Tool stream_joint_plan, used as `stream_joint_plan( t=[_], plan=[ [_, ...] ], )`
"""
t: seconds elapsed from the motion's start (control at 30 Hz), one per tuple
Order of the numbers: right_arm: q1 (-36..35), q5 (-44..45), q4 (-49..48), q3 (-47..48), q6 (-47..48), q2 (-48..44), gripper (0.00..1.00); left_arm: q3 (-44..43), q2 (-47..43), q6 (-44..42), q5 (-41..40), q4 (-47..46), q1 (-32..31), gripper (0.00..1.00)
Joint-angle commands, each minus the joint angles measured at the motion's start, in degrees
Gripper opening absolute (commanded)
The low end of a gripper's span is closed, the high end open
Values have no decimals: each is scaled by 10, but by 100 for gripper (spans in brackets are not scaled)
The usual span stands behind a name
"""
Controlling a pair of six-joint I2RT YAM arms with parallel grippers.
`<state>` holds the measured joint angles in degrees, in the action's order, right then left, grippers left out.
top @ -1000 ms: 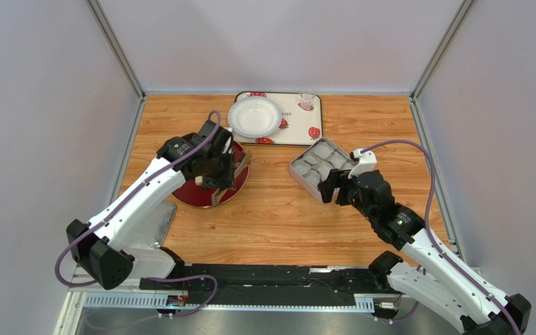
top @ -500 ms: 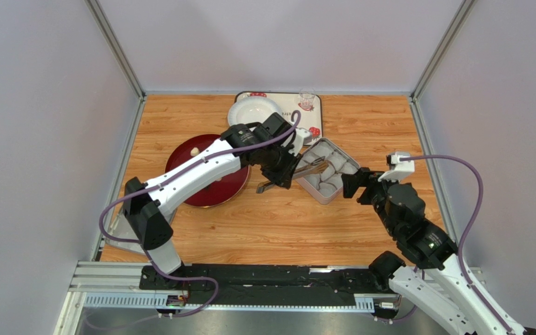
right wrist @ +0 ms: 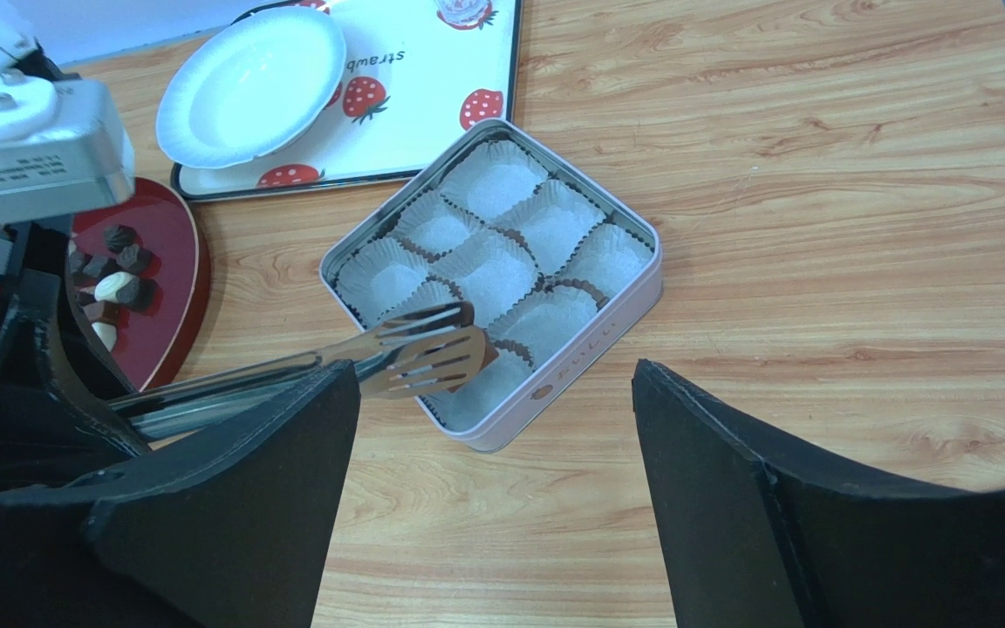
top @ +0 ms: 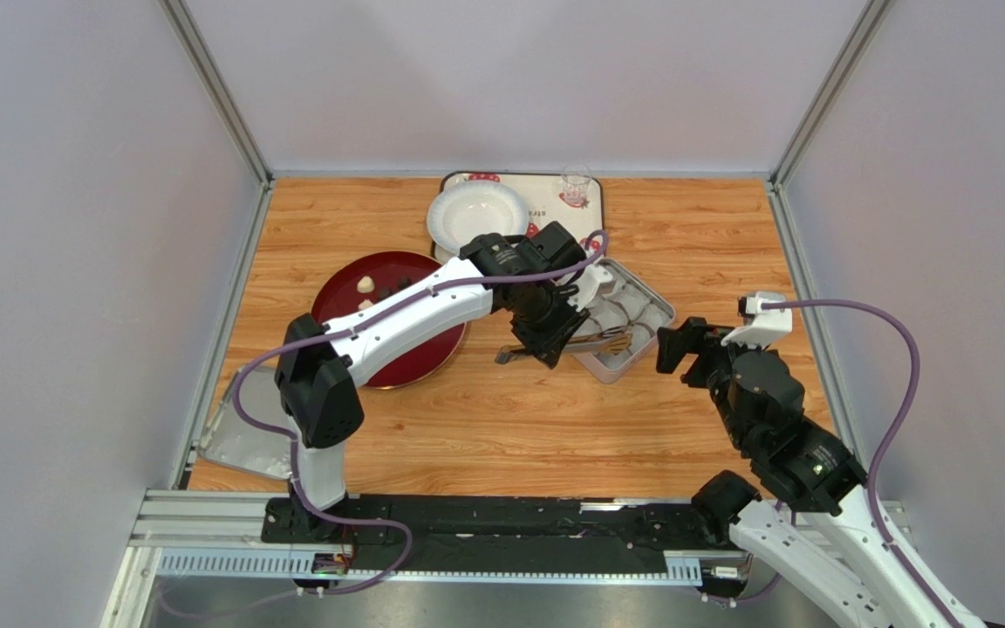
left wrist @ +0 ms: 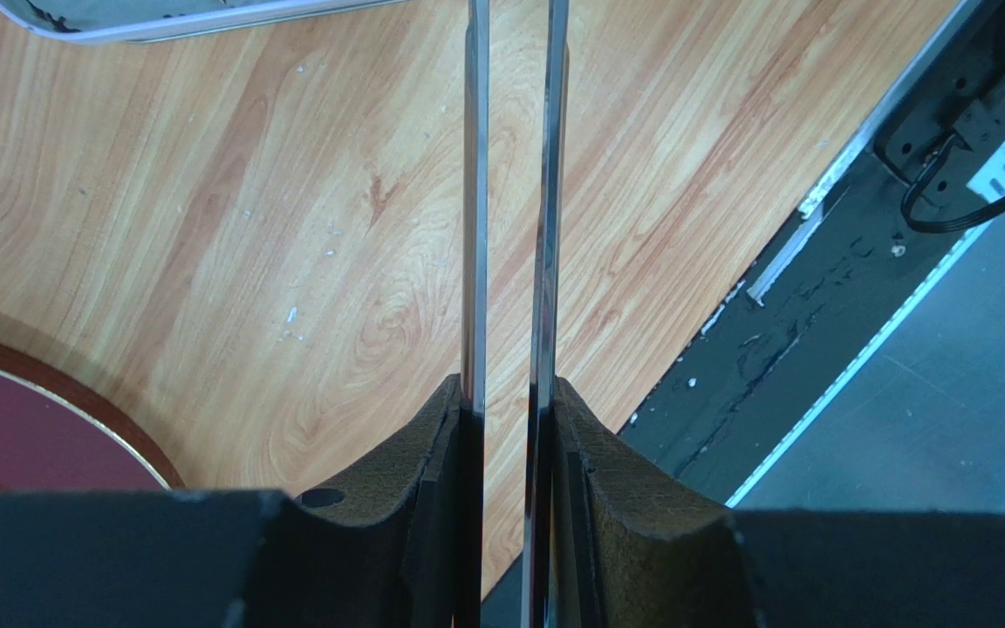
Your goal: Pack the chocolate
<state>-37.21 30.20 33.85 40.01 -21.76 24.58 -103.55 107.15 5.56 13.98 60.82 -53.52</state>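
Small dark and cream chocolate pieces [right wrist: 112,268] lie on the red plate [top: 390,351]; a cream one [top: 365,283] shows from above. My left gripper [top: 541,334] [left wrist: 508,393] is shut on metal tongs [left wrist: 473,196]. The tongs' slotted tips [right wrist: 432,351] hover over the near-left paper cup of the square tin [top: 615,377] [right wrist: 573,373]. A small brown patch shows under the tips; I cannot tell if it is a chocolate. The other cups look empty. My right gripper [top: 678,343] [right wrist: 495,370] is open and empty, just near-right of the tin.
A white bowl [top: 478,216] [right wrist: 252,66] sits on a strawberry-print tray [top: 550,249] [right wrist: 429,79] at the back, with a small clear cup [top: 576,187] on its far right corner. Grey walls enclose the wooden table.
My left arm swung the tongs right from the red plate to the tin; the tips now hang over its near-left cup. My right gripper drew back right, off the tin.
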Motion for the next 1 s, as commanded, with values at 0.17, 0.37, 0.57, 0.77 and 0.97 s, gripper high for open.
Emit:
stream_joint_plan(
  t=[0.17, 0.37, 0.57, 0.77, 0.97],
  plan=[
    [-3, 20, -6, 0, 10, -6, 80, -32, 24, -18, -12, 9, -8, 27],
    [-3, 20, -6, -4, 9, -7, 80, -39, 39, -15, -20, 15, -8, 30],
    [-3, 18, -10, -6, 9, -5, 80, -44, 52, -15, -18, 23, -8, 35],
    [-3, 16, -12, -9, 8, -5, 80, -47, 53, -13, -15, 26, -9, 42],
    [-3, 13, -13, -9, 8, -5, 80, -52, 48, -9, -16, 22, -9, 43]
  ],
)
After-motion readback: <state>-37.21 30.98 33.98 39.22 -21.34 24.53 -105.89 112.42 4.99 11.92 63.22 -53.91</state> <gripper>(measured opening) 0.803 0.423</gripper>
